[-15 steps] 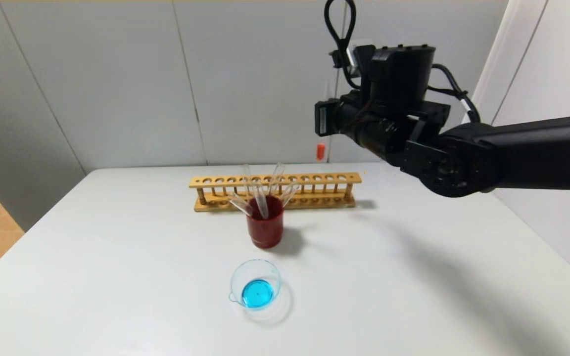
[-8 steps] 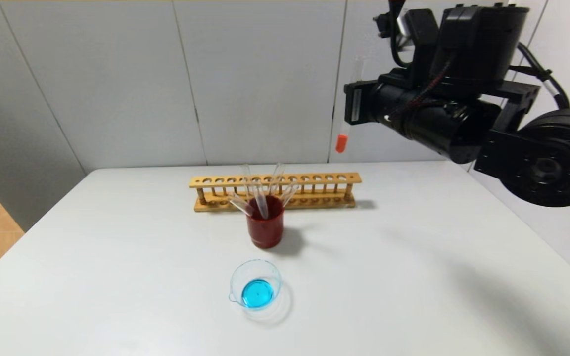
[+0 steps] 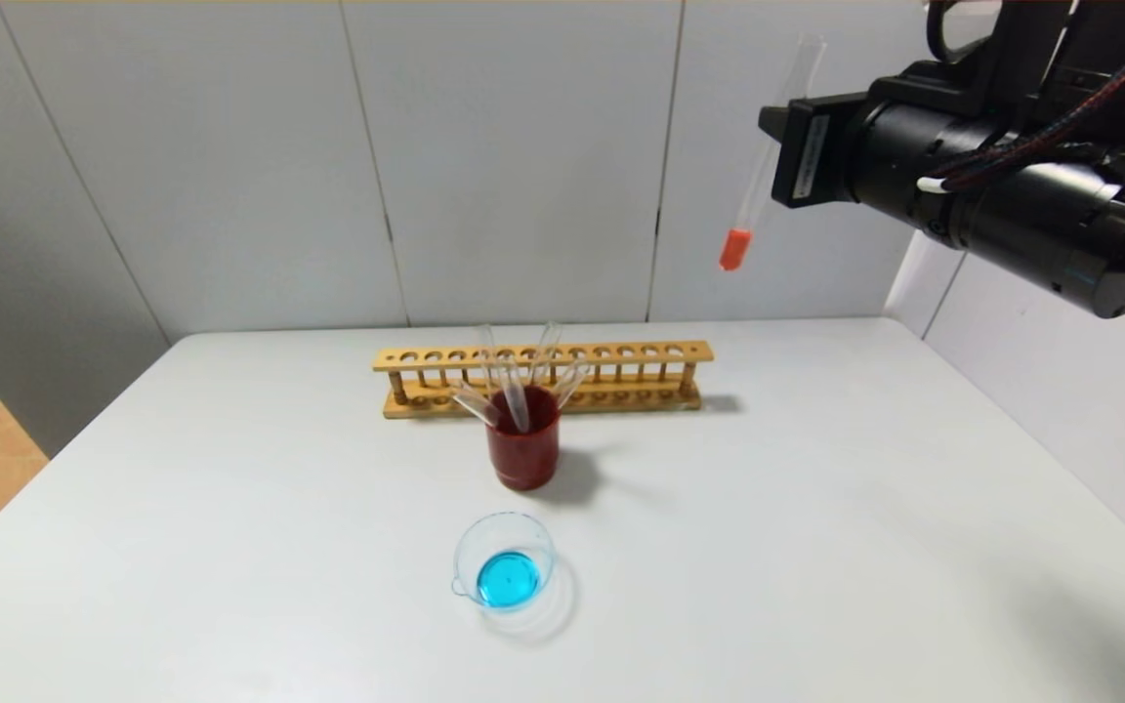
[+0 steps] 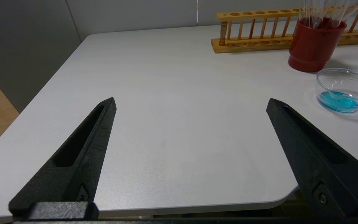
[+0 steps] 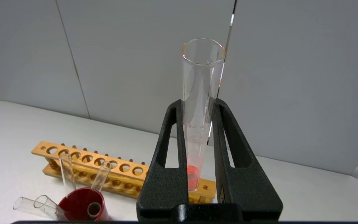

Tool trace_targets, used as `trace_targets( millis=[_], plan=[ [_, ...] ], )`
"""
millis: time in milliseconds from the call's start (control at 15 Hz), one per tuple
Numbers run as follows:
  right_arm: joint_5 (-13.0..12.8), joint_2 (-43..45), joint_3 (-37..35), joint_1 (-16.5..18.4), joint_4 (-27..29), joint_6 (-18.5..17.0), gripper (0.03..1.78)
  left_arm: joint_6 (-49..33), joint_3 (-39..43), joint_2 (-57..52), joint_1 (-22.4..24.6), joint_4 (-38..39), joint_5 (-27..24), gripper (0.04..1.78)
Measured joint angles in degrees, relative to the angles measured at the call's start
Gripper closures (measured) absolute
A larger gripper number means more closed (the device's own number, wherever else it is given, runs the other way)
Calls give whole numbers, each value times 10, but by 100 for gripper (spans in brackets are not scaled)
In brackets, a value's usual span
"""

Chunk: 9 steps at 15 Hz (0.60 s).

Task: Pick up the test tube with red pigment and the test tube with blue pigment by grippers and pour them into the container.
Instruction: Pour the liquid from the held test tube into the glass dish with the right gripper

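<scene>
One right hand [image 5: 197, 107] clamping red-pigment tube [image 3: 756, 181] (tilted), high above table [image 3: 816, 508]

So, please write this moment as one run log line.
right gripper: shut on red test tube, high | left gripper: open, idle | container: blue liquid

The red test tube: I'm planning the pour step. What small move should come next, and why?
Probably carry it forward and down toward the container. The right gripper is shut on the test tube with red pigment, held high near the wall, mouth up, far from the dish, which already holds blue liquid.
</scene>
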State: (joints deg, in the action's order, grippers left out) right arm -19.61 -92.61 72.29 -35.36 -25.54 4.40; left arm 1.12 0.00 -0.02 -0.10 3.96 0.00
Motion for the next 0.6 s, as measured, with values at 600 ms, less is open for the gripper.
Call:
trace_targets(
  millis=[600],
  plan=[
    [-4, 13, -74, -57, -8, 42, 155, 0, 0, 0, 0, 0, 0, 11]
  ],
)
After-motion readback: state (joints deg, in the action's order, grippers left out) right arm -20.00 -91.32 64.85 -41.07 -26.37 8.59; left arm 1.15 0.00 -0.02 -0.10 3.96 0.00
